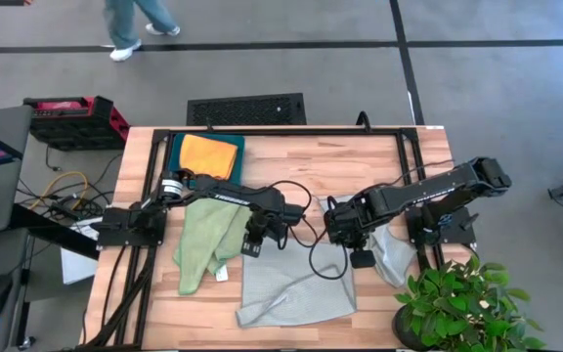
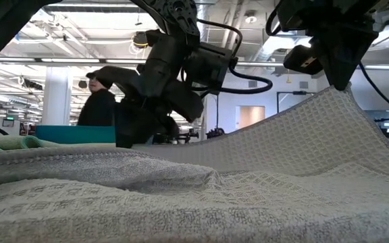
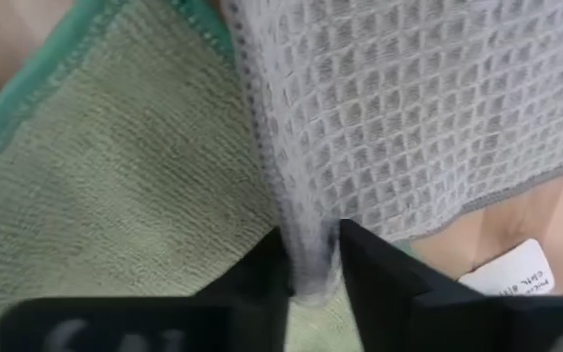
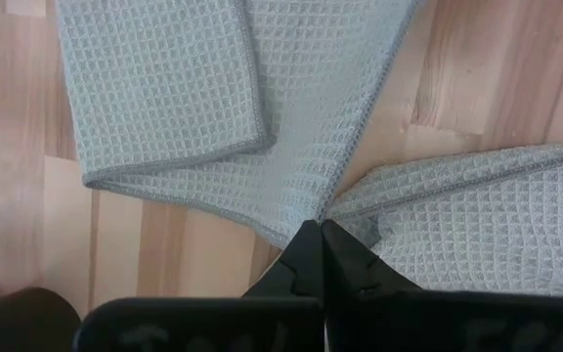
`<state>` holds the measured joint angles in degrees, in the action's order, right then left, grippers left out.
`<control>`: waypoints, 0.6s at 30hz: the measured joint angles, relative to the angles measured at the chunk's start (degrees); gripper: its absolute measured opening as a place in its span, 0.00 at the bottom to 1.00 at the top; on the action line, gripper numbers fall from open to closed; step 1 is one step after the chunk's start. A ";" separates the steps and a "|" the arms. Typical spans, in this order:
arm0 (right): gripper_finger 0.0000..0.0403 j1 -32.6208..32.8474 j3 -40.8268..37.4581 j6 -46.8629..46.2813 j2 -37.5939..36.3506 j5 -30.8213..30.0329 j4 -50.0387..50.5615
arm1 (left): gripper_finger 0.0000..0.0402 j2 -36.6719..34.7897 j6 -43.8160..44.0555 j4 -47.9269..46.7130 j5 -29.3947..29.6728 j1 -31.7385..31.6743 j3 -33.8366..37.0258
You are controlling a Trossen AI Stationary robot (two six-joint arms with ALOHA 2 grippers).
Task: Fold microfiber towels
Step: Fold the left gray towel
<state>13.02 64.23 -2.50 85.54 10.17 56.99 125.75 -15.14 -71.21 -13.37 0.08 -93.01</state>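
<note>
While both grippers [image 3: 311,256] [image 4: 319,235] pinch the grey towel [image 1: 296,288], we note the green towel [image 1: 206,240] touching its edge.

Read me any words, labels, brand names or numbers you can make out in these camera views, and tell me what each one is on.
"TROSSEN": white lettering on the dark left robot arm, only roughly legible from above.
Small white printed tag beside the light green microfiber towel: printed lines too blurred to read.
Green hanging sign in the room behind: too small to read.
Nothing readable on the pale grey waffle-weave towel.
</note>
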 joint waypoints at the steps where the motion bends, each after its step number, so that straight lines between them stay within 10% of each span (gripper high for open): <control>1: 0.02 0.00 0.00 0.00 0.00 0.00 -0.01 | 0.11 0.00 -0.13 -0.01 -0.31 0.00 0.00; 18: 0.02 0.00 -0.09 -2.93 -2.03 -8.89 4.94 | 0.00 -7.67 4.63 -2.63 0.52 -0.02 0.00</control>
<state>13.02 64.14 -5.44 83.51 1.28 61.93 118.09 -10.51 -73.84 -12.85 0.05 -93.01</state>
